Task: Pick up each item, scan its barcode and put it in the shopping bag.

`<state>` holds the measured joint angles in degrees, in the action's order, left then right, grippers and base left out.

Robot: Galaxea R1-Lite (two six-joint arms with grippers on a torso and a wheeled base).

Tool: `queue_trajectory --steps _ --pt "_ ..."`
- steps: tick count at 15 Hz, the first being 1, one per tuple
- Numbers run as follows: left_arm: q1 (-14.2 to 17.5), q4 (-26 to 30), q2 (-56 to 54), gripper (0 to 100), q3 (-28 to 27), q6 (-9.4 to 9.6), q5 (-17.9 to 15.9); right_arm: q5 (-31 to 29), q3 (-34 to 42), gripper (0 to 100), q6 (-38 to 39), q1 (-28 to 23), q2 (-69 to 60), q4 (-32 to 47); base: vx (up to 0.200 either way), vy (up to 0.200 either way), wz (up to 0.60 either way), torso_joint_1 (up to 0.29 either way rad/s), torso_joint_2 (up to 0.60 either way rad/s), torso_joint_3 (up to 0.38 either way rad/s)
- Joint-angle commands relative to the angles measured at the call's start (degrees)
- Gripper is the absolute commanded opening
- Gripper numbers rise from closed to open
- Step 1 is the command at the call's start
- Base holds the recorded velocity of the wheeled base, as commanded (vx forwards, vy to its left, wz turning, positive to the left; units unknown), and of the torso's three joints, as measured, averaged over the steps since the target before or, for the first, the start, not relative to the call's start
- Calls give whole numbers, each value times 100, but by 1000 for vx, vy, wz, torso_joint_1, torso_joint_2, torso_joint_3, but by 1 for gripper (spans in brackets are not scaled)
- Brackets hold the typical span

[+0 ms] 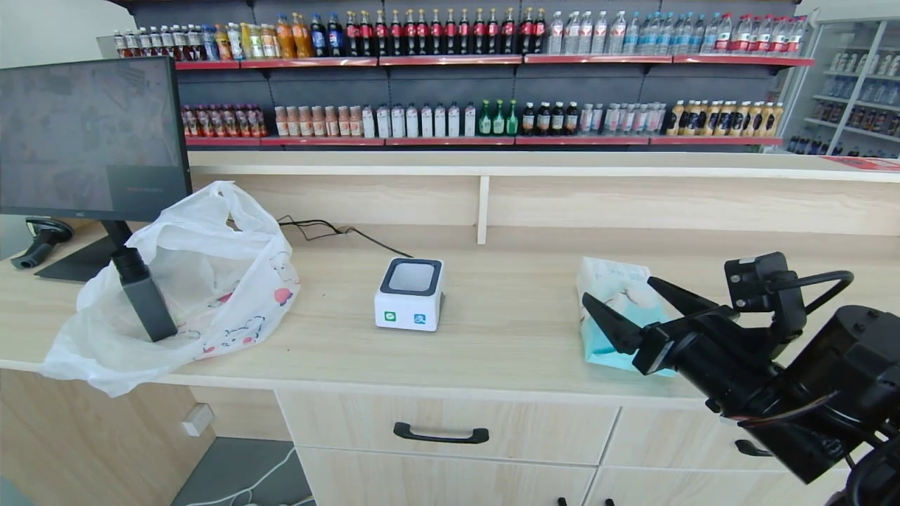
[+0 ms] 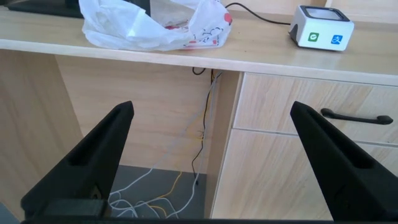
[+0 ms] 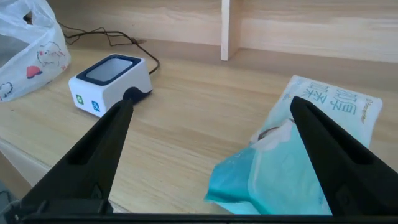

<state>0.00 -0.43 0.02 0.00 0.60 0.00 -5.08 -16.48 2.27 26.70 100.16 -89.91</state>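
**While the tissue pack lies unlifted, both claws stand released**

Where the right gripper (image 1: 619, 289) hangs low over the near right part of the counter (image 1: 506, 337), its two black fingers are spread wide and grasp nothing. The tissue pack (image 1: 612, 274) lies flat directly beneath them. It is a soft plastic packet, teal along its near end and white with pale print toward the far end, and it is slightly crumpled. The left gripper (image 2: 211, 106) is also released and holds nothing. It sits just in front of the counter edge, facing the cabinet front and loose cables on the floor.

The counter is pale wood with a drawer and a black handle (image 1: 441, 433) below. At its centre stands the white barcode scanner (image 1: 409, 293), with a dark window on top and a black cable (image 1: 337, 232) trailing behind. Further left the shopping bag (image 1: 211, 281) lies slumped, thin white plastic with small pink and red prints. Behind it stands a dark monitor (image 1: 91, 137). Beyond a raised ledge, red-edged shelves (image 1: 450, 140) carry rows of bottled drinks.
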Motion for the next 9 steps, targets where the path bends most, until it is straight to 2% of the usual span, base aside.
queue_trajectory --steps 1,5,7,9 --pt "0 -1 -2 100 0 2 0 -168 -110 100 125 -7 -260 -9 0 0 0 0 0 0" --pt "0 -1 -2 100 0 2 0 -177 -532 100 336 134 -383 -9 0 0 0 0 0 0" --pt "0 -1 -2 100 0 2 0 51 -734 100 406 116 -295 -9 0 0 0 0 0 0" --pt "0 -1 -2 100 0 2 0 403 -971 100 397 -191 -269 641 0 0 0 0 0 0"
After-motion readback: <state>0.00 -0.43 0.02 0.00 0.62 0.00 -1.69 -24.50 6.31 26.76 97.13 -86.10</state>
